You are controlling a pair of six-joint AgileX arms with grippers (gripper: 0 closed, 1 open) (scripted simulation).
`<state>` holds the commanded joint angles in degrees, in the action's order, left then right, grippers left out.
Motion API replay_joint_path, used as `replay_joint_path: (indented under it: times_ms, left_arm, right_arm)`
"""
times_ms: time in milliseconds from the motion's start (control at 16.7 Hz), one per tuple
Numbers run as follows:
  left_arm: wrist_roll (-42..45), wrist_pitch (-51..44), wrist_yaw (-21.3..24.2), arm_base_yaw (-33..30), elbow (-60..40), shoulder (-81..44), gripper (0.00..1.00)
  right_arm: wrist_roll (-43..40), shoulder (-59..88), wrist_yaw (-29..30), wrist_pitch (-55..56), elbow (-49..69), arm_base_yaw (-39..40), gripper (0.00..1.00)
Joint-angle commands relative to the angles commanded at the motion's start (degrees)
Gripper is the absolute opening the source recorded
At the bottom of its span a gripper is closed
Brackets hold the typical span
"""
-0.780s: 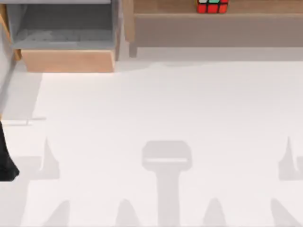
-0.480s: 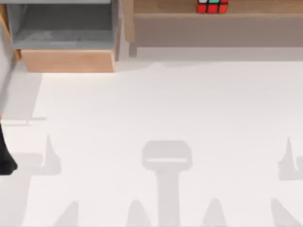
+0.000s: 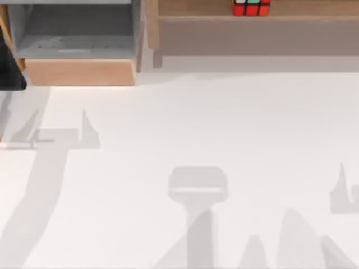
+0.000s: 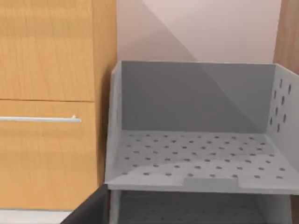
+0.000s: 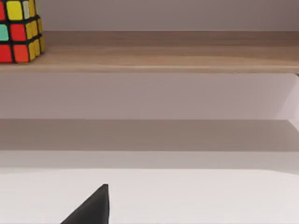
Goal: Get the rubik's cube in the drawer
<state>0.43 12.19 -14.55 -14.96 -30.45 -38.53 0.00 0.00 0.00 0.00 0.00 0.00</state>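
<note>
A: Where is the rubik's cube (image 3: 252, 7) at this moment?

B: On the long brown shelf (image 3: 258, 25) along the table's far edge, toward the right half. The right wrist view shows it (image 5: 19, 30) sitting at one end of the shelf board, touched by nothing.

A: And the drawer (image 3: 78, 50)?

B: At the far left corner of the table (image 3: 196, 129), pulled open, tan front panel facing the near edge, grey floor bare. The left wrist view looks into a grey perforated tray (image 4: 196, 158) beside a wooden cabinet front with a slim metal handle (image 4: 39, 120).

A: The arms?

B: A dark part of the left arm (image 3: 10, 67) sits at the table's left edge, just beside the drawer's front corner. A dark tip (image 4: 91, 210) shows low in its wrist view, but I cannot tell how far its fingers are spread or whether they hold anything. The right gripper shows only as a dark fingertip (image 5: 93, 207) over the bare table, facing the shelf; again I cannot tell its opening.

A: So which step?

B: I judge the drawer is ready and the cube not yet picked up. Next, the left arm should reach to the shelf, straddle the cube squarely, close, lift clear of the board, and carry it across to the open drawer.
</note>
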Motion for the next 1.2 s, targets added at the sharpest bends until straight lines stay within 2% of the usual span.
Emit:
replay_joint_path:
  times_ms: [720, 960, 1200]
  left_arm:
    - [0.38, 21.3, -24.99, -26.56, -53.97, -78.52, 1.0]
    - [0.42, 25.83, -30.34, -32.43, -65.57, -95.13, 1.0]
    - [0.42, 27.86, -32.74, -35.09, -70.7, -102.03, 1.0]
  right_arm:
    - [0.0, 0.0, 0.0, 0.0, 0.0, 0.0, 1.0]
    - [0.0, 0.0, 0.0, 0.0, 0.0, 0.0, 1.0]
    - [0.0, 0.0, 0.0, 0.0, 0.0, 0.0, 1.0]
